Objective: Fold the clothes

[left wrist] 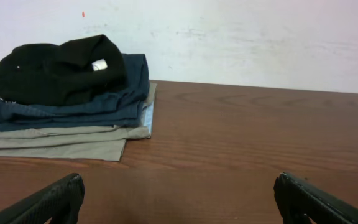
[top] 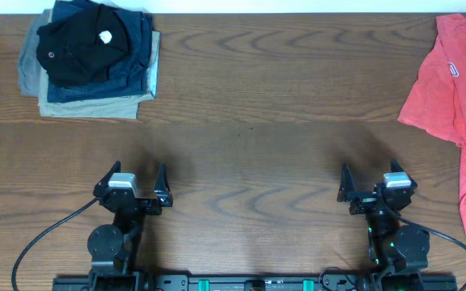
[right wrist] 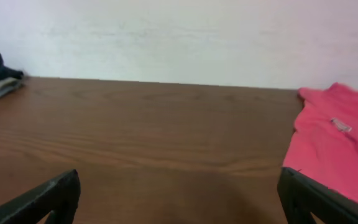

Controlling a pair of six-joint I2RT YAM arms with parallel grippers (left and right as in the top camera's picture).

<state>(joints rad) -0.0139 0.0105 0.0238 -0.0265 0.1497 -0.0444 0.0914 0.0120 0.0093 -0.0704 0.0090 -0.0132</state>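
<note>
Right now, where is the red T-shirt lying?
In the overhead view the red T-shirt lies along the right edge of the table, past the right gripper, opposite the folded pile at far left.

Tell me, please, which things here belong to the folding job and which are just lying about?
For the job:
- coral-red T-shirt, unfolded, at the table's right edge
- left gripper and right gripper, both open and empty

Lying about:
- folded stack, far left: black garment on navy garment on khaki garment
</note>
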